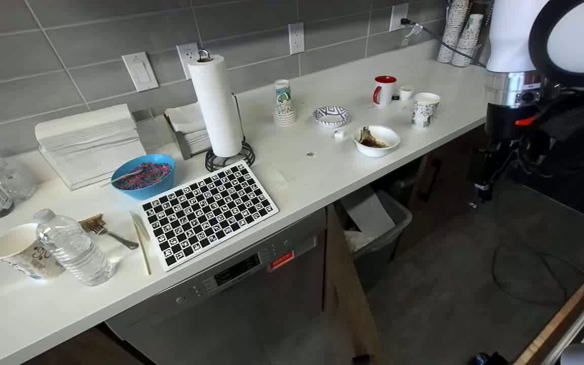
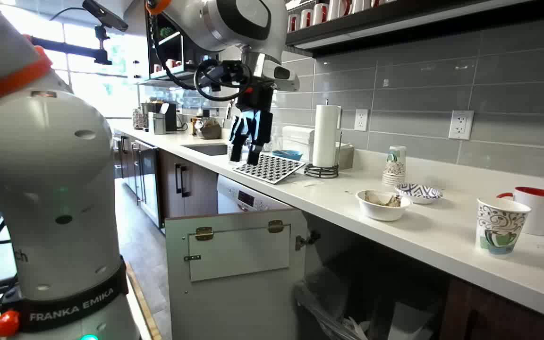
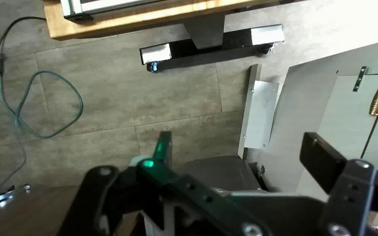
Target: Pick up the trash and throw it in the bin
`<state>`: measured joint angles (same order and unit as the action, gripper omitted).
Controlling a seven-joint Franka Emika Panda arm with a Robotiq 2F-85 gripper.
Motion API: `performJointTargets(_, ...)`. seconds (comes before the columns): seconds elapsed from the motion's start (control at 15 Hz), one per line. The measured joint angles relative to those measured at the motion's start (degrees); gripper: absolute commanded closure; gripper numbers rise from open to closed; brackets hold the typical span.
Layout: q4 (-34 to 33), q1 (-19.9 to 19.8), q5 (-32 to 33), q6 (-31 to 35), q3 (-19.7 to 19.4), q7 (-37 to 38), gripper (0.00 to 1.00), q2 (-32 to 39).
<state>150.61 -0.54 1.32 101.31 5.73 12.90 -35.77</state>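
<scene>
A white bowl (image 1: 384,136) with brown food scraps in it stands near the counter's front edge, and also shows in an exterior view (image 2: 379,213). Which things count as trash I cannot tell. The bin (image 1: 402,223), with a pale liner and papers in it, stands in the open cabinet below the counter. Its liner (image 2: 313,304) shows in an exterior view, and its dark-looking side (image 3: 215,168) shows in the wrist view. My gripper (image 1: 479,195) hangs over the floor in front of the counter, away from bowl and bin. Its fingers (image 3: 241,146) are apart with nothing between them.
The open cabinet door (image 2: 234,264) stands out into the room beside the bin. On the counter are a paper cup (image 1: 425,109), a red-rimmed mug (image 1: 384,91), a patterned bowl (image 1: 331,116), stacked cups (image 1: 285,104), a paper towel roll (image 1: 216,106), a checkered board (image 1: 211,213) and a bottle (image 1: 76,248).
</scene>
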Motion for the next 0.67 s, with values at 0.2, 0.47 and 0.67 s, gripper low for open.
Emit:
performJointTargets(0.2,0.00,0.00,0.00,0.00,0.00,0.00,0.00,0.00)
performJointTargets(0.47,0.00,0.00,0.00,0.00,0.00,0.00,0.00,0.00)
performJointTargets(0.67,-0.86,0.17,0.26,1.81,-0.15,-2.66,0.00,2.20)
